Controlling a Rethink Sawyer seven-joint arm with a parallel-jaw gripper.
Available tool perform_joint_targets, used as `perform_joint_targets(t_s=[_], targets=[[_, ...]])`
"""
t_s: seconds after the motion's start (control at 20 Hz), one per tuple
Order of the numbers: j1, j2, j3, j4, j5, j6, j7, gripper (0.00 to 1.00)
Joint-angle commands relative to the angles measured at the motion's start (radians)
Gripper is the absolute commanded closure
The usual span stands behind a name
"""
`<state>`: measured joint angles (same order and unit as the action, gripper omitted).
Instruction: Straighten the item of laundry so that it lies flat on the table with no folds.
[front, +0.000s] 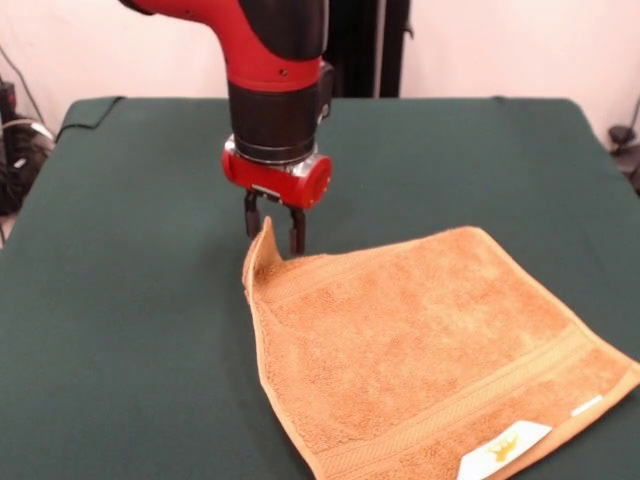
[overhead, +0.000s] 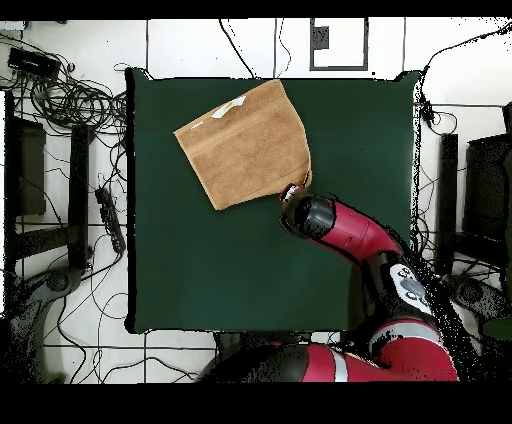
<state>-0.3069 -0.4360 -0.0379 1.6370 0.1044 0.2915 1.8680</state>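
towel (front: 430, 340) lies on green table (front: 130, 300), white label (front: 503, 447) showing a yellow mark; claw (front: 272, 232) open beside its raised corner.

Tangled cables (overhead: 75, 100) on tiled floor (overhead: 180, 345) beside table.

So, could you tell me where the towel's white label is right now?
In the front view the white label sits at the towel's near edge, bottom right, at the opposite end from the gripper.
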Motion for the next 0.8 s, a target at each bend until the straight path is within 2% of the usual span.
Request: perform_joint_targets(t_s=[0.05,0.35,0.8], targets=[[0.014,-0.016,0.108,-0.049,-0.004,0.169,0.045,0.0],[0.021,-0.032,0.095,-0.066,-0.008,0.215,0.046,0.0],[-0.007,0.025,0.144,-0.108,0.005,0.181,0.041,0.0]])
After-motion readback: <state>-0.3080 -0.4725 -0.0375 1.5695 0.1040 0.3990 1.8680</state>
